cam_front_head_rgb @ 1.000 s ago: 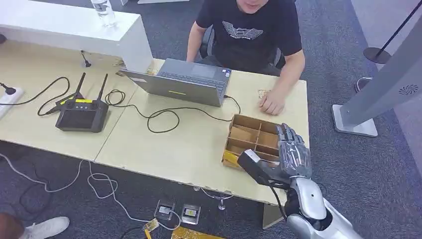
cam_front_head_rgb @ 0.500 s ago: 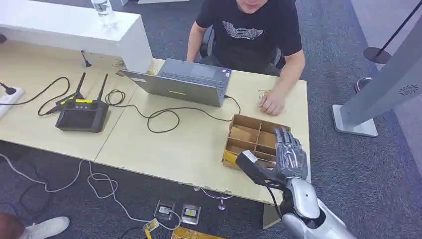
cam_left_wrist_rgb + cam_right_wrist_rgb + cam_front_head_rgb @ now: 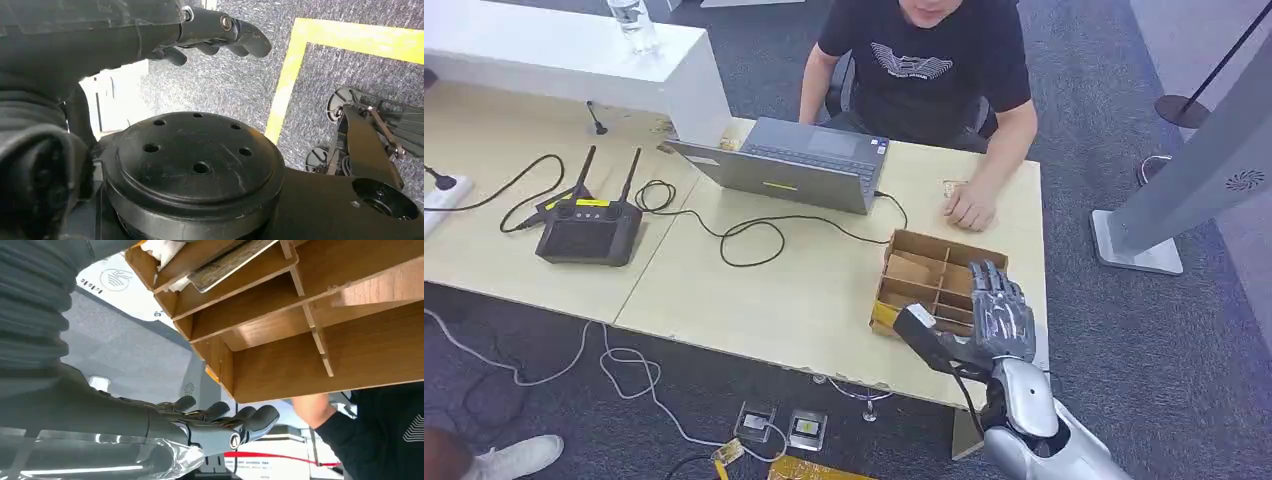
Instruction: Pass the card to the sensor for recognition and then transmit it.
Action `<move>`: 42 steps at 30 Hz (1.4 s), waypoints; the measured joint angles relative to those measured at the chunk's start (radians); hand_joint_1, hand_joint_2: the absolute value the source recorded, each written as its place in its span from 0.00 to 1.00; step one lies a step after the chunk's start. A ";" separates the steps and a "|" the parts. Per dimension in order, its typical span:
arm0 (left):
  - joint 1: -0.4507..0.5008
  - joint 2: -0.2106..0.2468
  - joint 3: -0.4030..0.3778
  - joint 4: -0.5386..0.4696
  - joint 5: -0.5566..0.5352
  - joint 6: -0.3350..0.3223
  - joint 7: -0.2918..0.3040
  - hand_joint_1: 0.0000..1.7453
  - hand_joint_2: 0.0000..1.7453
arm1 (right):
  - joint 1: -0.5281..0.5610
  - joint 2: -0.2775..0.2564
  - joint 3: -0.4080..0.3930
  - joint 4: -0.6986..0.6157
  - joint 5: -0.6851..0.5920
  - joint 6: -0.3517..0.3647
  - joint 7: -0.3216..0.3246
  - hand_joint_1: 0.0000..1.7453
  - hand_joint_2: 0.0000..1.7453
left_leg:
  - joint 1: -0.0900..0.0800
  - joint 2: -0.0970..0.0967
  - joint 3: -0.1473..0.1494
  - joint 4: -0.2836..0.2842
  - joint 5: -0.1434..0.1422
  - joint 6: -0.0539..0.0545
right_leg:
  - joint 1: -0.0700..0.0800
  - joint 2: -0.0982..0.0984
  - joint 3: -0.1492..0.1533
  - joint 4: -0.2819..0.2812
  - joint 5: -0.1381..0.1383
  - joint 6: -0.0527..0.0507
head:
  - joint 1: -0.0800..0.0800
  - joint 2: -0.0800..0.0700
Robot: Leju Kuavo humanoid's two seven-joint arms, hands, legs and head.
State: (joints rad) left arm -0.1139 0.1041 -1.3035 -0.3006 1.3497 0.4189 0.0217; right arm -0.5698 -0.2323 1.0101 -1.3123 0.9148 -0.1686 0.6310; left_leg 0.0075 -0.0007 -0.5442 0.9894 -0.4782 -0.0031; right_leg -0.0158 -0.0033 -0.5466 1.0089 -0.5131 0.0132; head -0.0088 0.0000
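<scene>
Hovering the right hand [image 3: 996,318] just above the wooden box [image 3: 921,268], fingers spread wide and gripping nothing, thumb reaching out over the box's near edge. Leaning on edge in one compartment, in the right wrist view, what is looking like the card [image 3: 227,265], apart from the fingertips [image 3: 260,416] and untouched. Resting on the table [image 3: 804,290] just beyond those fingertips, a person's hand [image 3: 969,210]. Sitting farther off on the thumb side, an open laptop [image 3: 799,165]. Hanging the left hand [image 3: 220,30] over grey carpet beside a yellow floor line [image 3: 285,95], fingers loosely extended and carrying nothing.
</scene>
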 joint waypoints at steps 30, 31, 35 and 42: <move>0.000 0.000 0.000 0.003 -0.001 0.000 0.000 0.00 0.00 | -0.006 0.014 0.025 0.068 -0.003 0.001 0.000 0.00 1.00 | 0.000 0.000 0.000 0.000 0.000 0.000 | 0.000 0.000 0.000 0.000 0.000 0.000 | 0.000 0.000; 0.000 0.000 0.000 0.003 -0.001 -0.001 0.000 0.00 0.00 | -0.006 0.014 0.025 0.069 -0.003 0.001 0.000 0.00 1.00 | 0.000 0.000 0.000 0.000 0.000 0.000 | 0.000 0.000 0.000 0.000 0.000 0.000 | 0.000 0.000; 0.000 0.000 0.000 0.003 -0.001 -0.001 0.000 0.00 0.00 | -0.007 0.015 0.027 0.077 -0.003 0.003 0.000 0.93 1.00 | 0.000 0.000 0.000 0.000 0.000 0.000 | 0.000 0.000 0.000 0.000 0.000 0.000 | 0.000 0.000; 0.000 0.000 0.000 0.003 -0.001 0.000 0.000 0.00 0.00 | -0.011 0.019 0.029 0.092 -0.003 0.011 0.000 1.00 1.00 | 0.000 0.000 0.000 0.000 0.000 0.000 | 0.000 0.000 0.000 0.000 0.000 0.000 | 0.000 0.000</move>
State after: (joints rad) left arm -0.1139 0.1045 -1.3035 -0.2976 1.3489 0.4185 0.0217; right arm -0.5808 -0.2129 1.0391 -1.2207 0.9121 -0.1572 0.6310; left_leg 0.0075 -0.0007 -0.5442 0.9894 -0.4782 -0.0031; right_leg -0.0158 -0.0034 -0.5466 1.0089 -0.5131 0.0132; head -0.0084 0.0000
